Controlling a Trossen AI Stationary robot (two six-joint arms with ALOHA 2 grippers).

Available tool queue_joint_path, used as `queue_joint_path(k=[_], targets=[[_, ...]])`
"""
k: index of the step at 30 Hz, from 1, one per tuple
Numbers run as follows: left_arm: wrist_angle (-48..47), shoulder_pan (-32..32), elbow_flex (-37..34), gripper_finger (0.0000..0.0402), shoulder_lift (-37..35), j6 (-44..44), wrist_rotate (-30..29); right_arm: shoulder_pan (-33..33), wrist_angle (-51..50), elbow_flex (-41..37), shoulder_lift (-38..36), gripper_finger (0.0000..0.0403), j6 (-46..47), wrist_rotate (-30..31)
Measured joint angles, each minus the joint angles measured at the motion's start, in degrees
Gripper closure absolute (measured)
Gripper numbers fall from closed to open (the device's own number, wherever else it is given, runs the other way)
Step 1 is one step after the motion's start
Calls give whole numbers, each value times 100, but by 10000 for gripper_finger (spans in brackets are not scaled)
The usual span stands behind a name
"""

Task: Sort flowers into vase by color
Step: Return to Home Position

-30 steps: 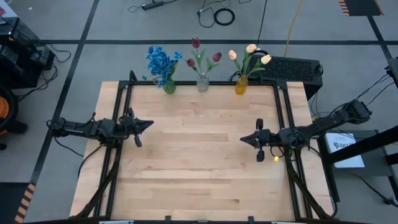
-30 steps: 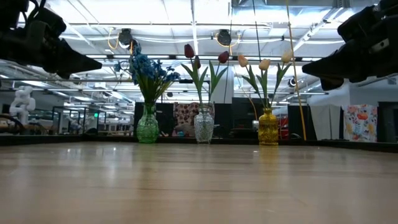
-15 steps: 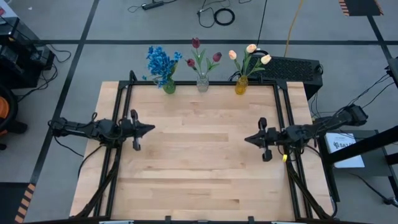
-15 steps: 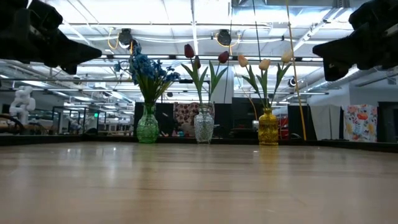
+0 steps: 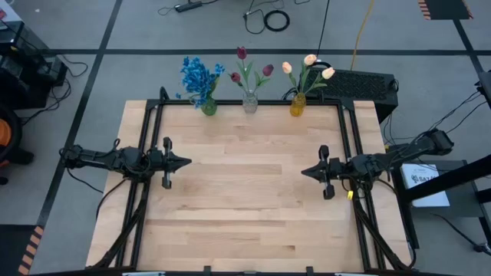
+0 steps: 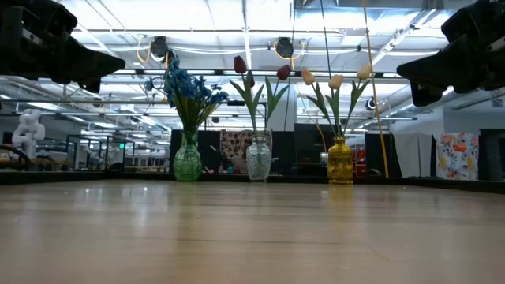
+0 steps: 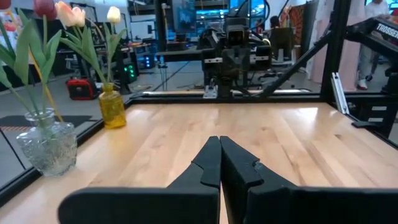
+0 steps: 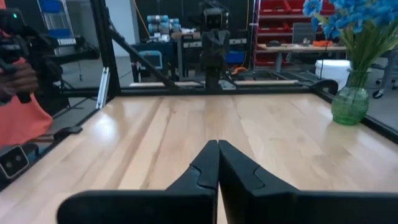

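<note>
Three vases stand in a row at the table's far edge, each holding flowers by their green stems. The green vase [image 5: 209, 108] holds the blue blossoms [image 5: 198, 77]. The clear vase [image 5: 250, 103] holds dark red tulips [image 5: 242, 53]. The yellow vase [image 5: 298, 106] holds cream-yellow tulips [image 5: 309, 60]. My left gripper [image 5: 186, 162] hovers shut over the table's left side. My right gripper [image 5: 304, 172] hovers shut over the right side. Both are far from the vases and point at each other.
Bare wooden tabletop [image 5: 245, 199] lies between the two grippers. A black frame [image 5: 157, 107] runs along the table's left, right and far edges. A person's hand [image 8: 15, 78] shows beyond the table's near side in the right wrist view.
My left gripper has moved slightly toward the table's near edge and risen a little. My right gripper has risen a little. Both stay shut. The vases and flowers have not moved.
</note>
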Motion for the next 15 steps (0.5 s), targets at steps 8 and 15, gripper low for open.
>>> queue_joint_path(k=[8,15], targets=[[-20,0,0,401,0,98,120,0,-527,0,-625,403,-39,184],[374,0,-159,401,-1,197,242,0,-1065,0,-1242,403,-44,178]])
